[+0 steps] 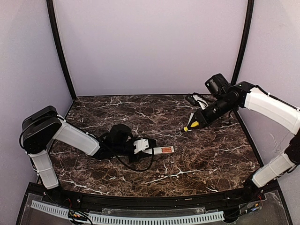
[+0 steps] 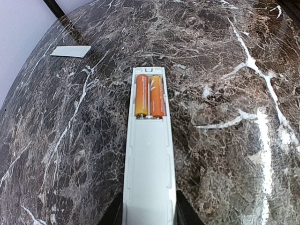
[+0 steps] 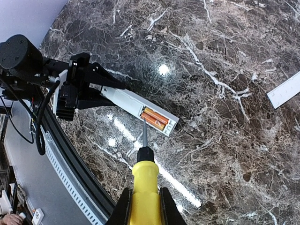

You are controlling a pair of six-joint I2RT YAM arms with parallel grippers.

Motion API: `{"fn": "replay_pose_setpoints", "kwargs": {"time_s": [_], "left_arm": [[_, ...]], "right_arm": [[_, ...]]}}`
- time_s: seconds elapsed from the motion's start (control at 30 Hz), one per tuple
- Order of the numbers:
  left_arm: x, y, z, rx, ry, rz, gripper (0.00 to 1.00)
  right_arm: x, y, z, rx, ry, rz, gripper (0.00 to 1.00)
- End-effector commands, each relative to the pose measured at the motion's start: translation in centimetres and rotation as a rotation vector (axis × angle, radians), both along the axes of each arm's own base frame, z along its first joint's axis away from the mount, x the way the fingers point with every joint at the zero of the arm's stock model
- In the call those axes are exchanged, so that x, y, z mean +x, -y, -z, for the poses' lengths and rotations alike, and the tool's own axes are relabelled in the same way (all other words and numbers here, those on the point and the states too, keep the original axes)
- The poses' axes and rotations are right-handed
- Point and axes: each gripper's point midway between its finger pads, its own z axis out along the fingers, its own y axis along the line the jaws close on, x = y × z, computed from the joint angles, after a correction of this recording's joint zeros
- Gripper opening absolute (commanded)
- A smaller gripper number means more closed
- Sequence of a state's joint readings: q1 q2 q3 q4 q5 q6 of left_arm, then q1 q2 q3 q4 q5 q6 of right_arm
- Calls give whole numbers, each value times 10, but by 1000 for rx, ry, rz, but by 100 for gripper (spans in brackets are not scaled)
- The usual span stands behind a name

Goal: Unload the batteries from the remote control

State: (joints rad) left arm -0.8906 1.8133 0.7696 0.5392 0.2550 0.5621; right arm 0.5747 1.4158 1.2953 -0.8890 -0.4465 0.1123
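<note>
— Where are the batteries?
— Inside the remote control recess, mid-worktop; the left claw clamps its end. Well apart, the right claw grips a yellow-handled screwdriver.

The batteries lie side by side in the remote control — cover strip well apart on the table.

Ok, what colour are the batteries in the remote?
Orange: the batteries sit in the remote control, clearest in the left wrist view.
</note>
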Motion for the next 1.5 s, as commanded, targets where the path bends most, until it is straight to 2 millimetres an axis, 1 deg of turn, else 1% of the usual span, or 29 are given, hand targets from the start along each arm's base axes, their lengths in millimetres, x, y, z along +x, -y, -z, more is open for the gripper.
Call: {"fn": "replay_pose_setpoints", "kwargs": {"time_s": [0.0, 0.27, 0.43, 0.57, 0.7, 1.03, 1.47], "left_arm": [[3, 2, -22, -16, 47, -7, 0], [4, 2, -20, -4, 54, -28, 0], [6, 2, -19, 8, 56, -50, 0], [7, 2, -17, 18, 52, -59, 0], [6, 2, -16, 22, 55, -62, 0], [4, 4, -15, 25, 56, -63, 0], [4, 6, -15, 33, 64, -69, 0]], "right_arm": [[-7, -2, 13, -70, -19, -26, 0], [-1, -16, 37, -102, -65, 13, 0], [2, -16, 52, -133, -92, 46, 0], [0, -21, 60, -123, -125, 47, 0], [0, -21, 70, -134, -146, 68, 0], [6, -23, 85, -138, -162, 108, 0], [8, -20, 91, -161, -160, 123, 0]]}}
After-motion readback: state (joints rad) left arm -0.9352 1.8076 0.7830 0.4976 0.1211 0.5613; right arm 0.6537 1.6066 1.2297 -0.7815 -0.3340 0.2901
